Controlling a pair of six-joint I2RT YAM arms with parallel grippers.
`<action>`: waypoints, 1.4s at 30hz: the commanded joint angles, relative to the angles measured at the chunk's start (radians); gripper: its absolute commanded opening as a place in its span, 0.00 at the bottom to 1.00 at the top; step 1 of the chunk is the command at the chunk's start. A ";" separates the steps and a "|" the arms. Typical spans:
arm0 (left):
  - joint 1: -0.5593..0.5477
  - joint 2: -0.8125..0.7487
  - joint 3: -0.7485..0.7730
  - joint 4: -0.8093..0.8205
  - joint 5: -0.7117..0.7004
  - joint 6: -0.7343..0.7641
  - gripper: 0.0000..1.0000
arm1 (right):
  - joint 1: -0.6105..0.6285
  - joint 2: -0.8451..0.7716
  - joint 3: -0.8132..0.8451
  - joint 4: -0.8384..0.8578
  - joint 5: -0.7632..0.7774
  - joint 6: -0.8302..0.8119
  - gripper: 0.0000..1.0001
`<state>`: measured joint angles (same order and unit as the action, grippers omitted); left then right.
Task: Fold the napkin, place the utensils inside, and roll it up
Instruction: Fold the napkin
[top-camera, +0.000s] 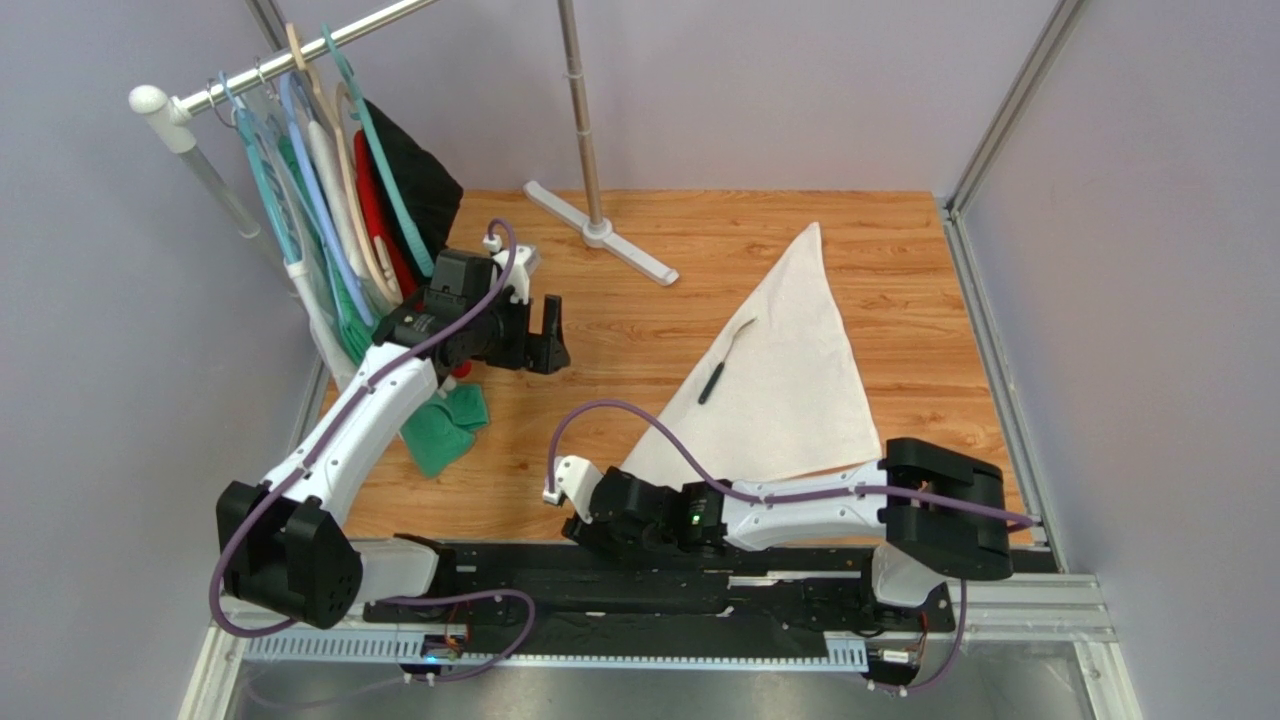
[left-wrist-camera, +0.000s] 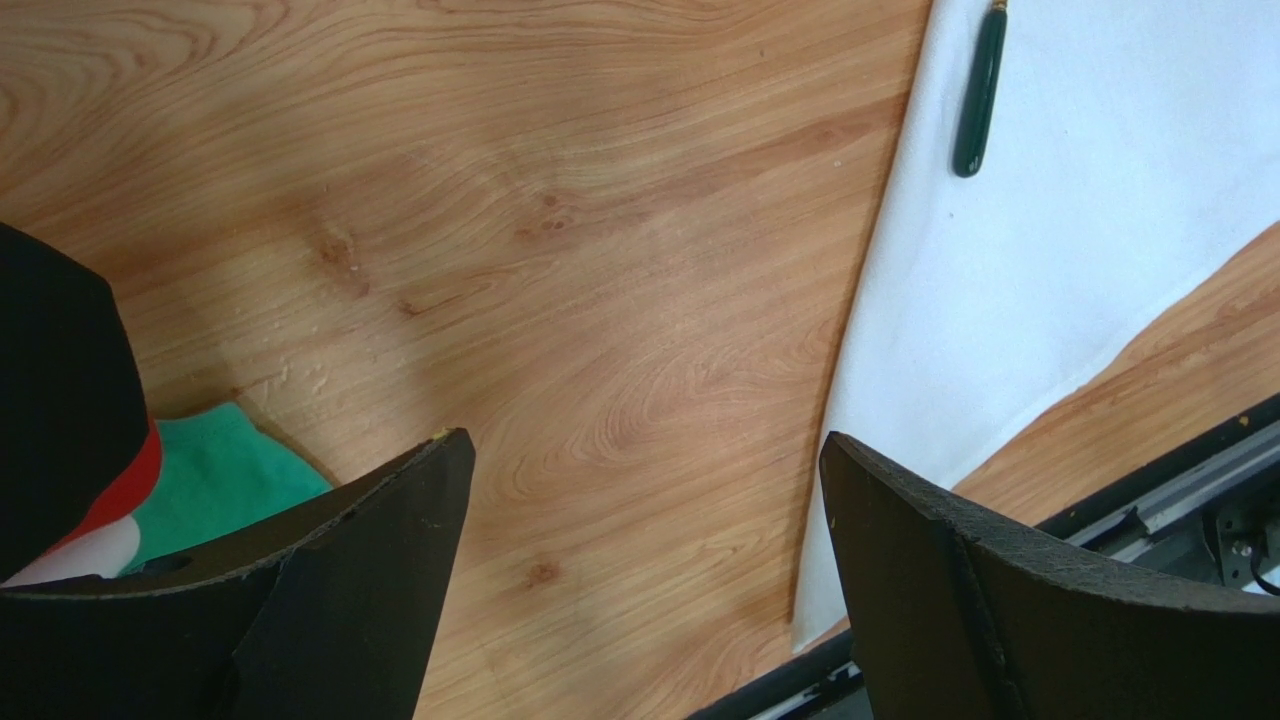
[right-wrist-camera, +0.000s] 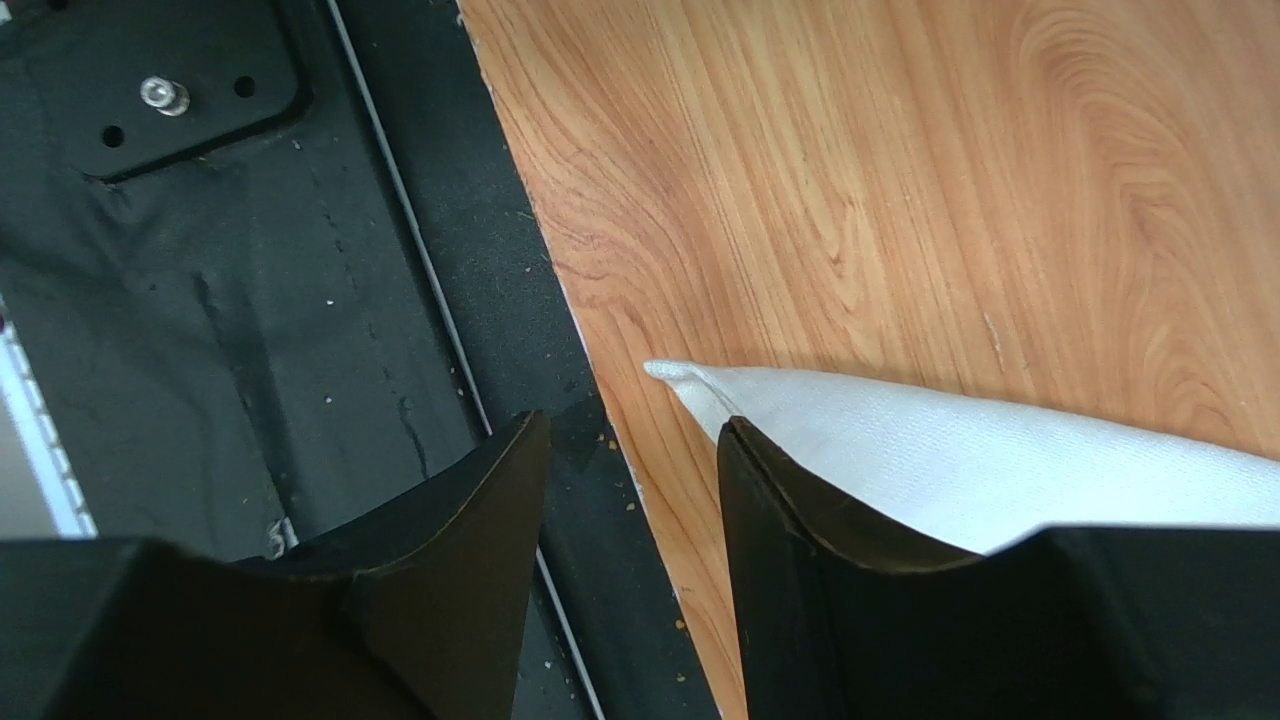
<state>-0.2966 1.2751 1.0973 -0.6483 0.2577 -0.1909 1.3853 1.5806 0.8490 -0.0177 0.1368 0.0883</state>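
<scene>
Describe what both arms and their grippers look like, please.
Both arms match: the left arm and right arm have white links between bulky black joint housings, each trailed by a looping purple cable. The left gripper and right gripper have broad, matte black, wedge-shaped fingers.

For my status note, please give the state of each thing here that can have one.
Large white cloth napkin: folded into a triangle, lying flat, not rolled.
Thin dark green utensil: lying on the napkin near its left edge, not held.
Left tool: open, empty, off the napkin.
Right tool: open, empty, at the napkin's near corner.
Green cloth: crumpled, not held.
</scene>
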 joint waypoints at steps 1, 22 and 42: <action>0.005 -0.028 -0.007 -0.001 0.018 0.025 0.95 | 0.026 0.048 0.038 0.059 0.087 -0.018 0.50; 0.005 -0.036 -0.013 0.001 0.034 0.025 0.95 | 0.027 0.131 0.025 0.085 0.146 0.021 0.46; 0.005 -0.029 -0.014 0.001 0.048 0.027 0.95 | 0.027 0.033 0.019 0.023 0.124 0.073 0.33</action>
<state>-0.2966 1.2652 1.0912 -0.6544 0.2821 -0.1833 1.4071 1.7271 0.8577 0.0227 0.2699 0.1345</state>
